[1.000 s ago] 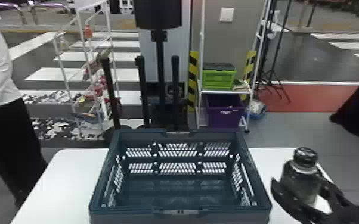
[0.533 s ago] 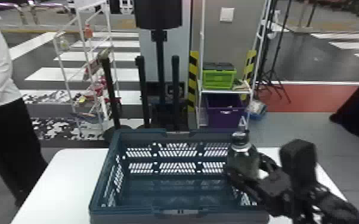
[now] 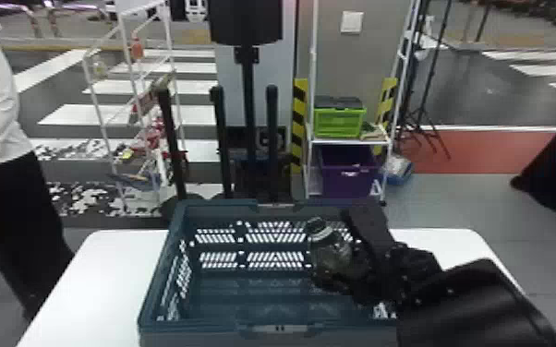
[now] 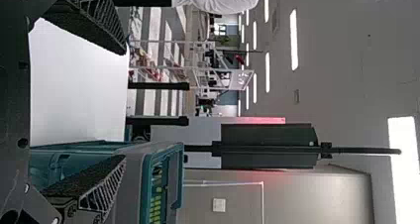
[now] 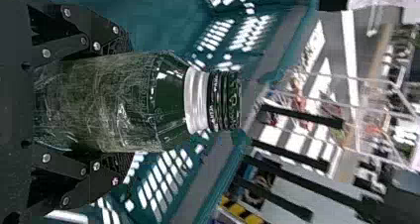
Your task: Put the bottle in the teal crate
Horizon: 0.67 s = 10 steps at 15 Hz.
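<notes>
In the head view, a white table [image 3: 101,272] carries the crate [image 3: 189,323], teal with slotted walls. Beyond it the room shows a rack [image 3: 124,46] hung with small things at far left, a black stand [image 3: 248,92] in the middle, and to the right of that a shelf [image 3: 346,140] bearing a green box [image 3: 339,122] above a purple bin [image 3: 348,177]. A tripod [image 3: 425,110] is farther right; white stripes cross the dark floor. The right gripper [image 3: 339,267] has the bottle [image 3: 330,251] over the right part of the crate, its cap [image 3: 315,226] up and leaning left; how near its base is to the crate's floor is hidden. In the left wrist view, the left gripper [image 4: 124,105] has its jaws spread wide, gripping nothing; the table and the crate lie beyond, along with the stand and strip lights [image 4: 294,39] on the ceiling. In the right wrist view, the jaws are parted by the bottle's width and pinch its clear body from both sides, cap pointing away from the gripper; the crate's slotted walls are close behind.
</notes>
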Available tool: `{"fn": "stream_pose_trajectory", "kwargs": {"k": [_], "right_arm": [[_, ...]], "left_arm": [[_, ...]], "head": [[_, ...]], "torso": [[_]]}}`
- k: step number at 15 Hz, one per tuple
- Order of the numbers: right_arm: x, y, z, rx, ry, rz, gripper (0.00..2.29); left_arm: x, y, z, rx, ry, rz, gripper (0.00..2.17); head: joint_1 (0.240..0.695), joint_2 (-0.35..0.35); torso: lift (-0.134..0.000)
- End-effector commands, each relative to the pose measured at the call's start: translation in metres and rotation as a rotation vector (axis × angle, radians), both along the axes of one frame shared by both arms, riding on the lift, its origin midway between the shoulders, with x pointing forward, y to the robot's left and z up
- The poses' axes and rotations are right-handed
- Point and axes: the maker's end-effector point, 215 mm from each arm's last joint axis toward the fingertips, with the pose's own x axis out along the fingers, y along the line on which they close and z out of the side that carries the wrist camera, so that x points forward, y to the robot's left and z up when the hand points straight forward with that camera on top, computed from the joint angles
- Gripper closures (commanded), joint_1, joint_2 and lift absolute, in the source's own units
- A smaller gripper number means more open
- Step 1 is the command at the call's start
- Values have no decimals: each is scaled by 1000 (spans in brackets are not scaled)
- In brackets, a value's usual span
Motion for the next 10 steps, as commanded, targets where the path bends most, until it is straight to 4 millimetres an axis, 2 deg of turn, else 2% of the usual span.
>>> {"fn": "stream_pose_trajectory", "kwargs": {"k": [1, 3, 7, 9, 10], "right_arm": [[0, 14, -23, -16, 64, 45, 1889], [1, 20, -38, -62, 93, 71, 1889], [14, 10, -64, -124, 147, 71, 1878], [19, 8, -72, -136, 162, 76, 1814], [20, 9, -73, -134, 169, 80, 1676]], "left_arm": [[-3, 1, 1, -1, -10, 5, 144], [-4, 1, 3, -2, -20, 8, 140], [-6, 3, 2, -3, -20, 11, 140], [-7, 4, 1, -1, -20, 12, 144], [-7, 4, 2, 0, -21, 13, 144]], "head": [[499, 0], [499, 0], [499, 0], [499, 0], [499, 0]], "torso": [[0], [0], [0], [0], [0]]}}
